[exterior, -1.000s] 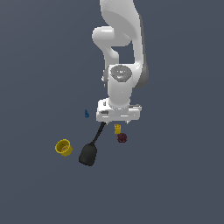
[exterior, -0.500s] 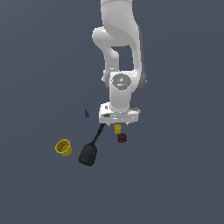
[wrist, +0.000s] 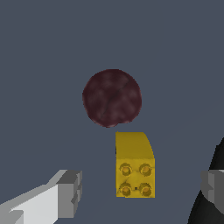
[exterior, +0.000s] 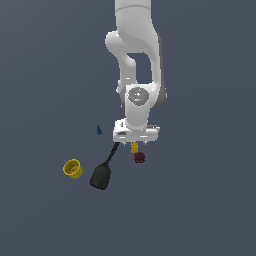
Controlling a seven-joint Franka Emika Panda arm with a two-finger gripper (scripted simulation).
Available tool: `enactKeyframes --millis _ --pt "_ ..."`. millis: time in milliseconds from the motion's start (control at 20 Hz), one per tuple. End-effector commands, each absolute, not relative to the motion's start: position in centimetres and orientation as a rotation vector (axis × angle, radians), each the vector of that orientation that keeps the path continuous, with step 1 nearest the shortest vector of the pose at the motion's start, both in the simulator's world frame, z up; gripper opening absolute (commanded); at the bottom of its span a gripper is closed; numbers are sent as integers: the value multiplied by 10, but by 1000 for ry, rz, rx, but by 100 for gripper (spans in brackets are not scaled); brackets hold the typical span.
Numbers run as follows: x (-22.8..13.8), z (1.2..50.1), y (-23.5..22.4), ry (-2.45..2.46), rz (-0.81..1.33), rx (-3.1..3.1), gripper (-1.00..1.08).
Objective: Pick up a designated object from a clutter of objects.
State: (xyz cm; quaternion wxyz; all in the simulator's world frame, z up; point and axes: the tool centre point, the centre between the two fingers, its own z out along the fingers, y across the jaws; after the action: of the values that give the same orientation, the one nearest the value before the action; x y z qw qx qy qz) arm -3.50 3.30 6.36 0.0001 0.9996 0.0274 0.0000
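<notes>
The arm hangs straight down with its gripper low over the yellow block, jaws apart, one finger on either side and neither touching it. The red ball lies just beside the block, the spatula edges in past one finger, and bare floor lies beyond the ball.

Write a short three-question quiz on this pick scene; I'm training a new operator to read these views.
1. True or false: the jaws are shut on the small yellow studded block.
2. Which lies next to that block? A) dark red bumpy ball B) round yellow cup C) tiny blue piece
3. Fill in: the wrist view shows ___ studs on the block's face.

Key: 1 false, the fingers stand apart on either side, not touching; 2 A; 3 four.
</notes>
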Motion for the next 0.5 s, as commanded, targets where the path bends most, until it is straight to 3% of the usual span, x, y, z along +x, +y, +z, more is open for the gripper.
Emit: enactKeyframes --millis 0,450 --pt "-36 54 33 86 -1 3140 100" --pt "-36 23 33 86 -1 3140 100"
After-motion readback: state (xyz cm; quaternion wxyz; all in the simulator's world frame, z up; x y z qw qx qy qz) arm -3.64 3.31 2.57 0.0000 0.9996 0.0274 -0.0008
